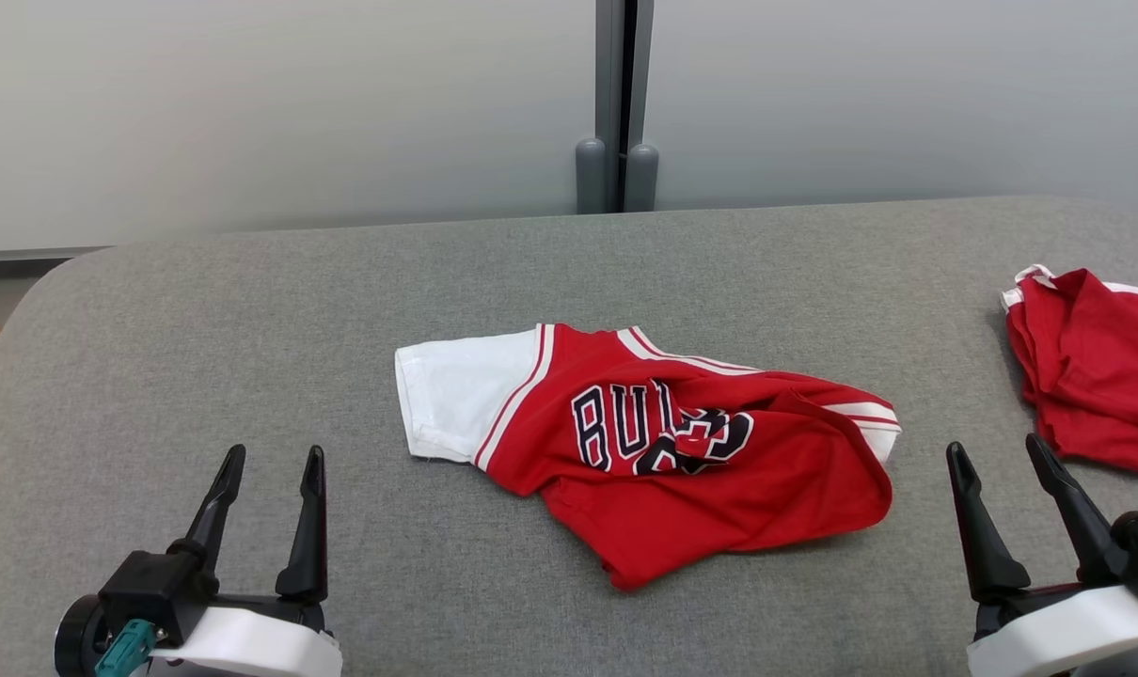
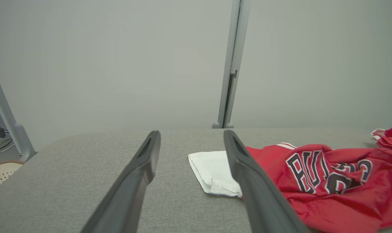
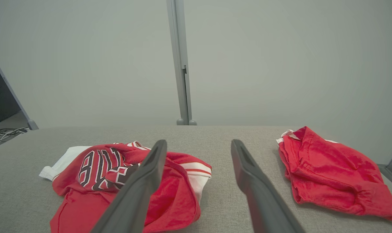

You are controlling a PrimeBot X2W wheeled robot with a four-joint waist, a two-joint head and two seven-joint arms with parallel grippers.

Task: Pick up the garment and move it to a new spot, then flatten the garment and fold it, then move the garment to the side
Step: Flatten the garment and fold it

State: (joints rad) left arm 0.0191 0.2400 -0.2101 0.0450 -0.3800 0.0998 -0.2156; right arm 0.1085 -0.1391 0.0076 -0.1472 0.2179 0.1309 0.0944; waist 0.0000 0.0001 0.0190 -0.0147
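A crumpled red garment (image 1: 663, 451) with white sleeves and dark "BULLS" lettering lies in the middle of the grey table (image 1: 343, 301). It also shows in the left wrist view as the garment (image 2: 328, 181) and in the right wrist view as the garment (image 3: 118, 174). My left gripper (image 1: 270, 461) stands open near the table's front left, apart from the cloth, fingers (image 2: 141, 171) empty. At the front right my right gripper (image 1: 999, 449) is open too, its fingers (image 3: 247, 168) holding nothing, just right of the garment's edge.
A second red piece of clothing (image 1: 1091, 362) lies bunched at the table's right edge, also seen as red clothing (image 3: 328, 174) in the right wrist view. A grey post (image 1: 618, 103) rises behind the table against a pale wall. Bare table surrounds the jersey.
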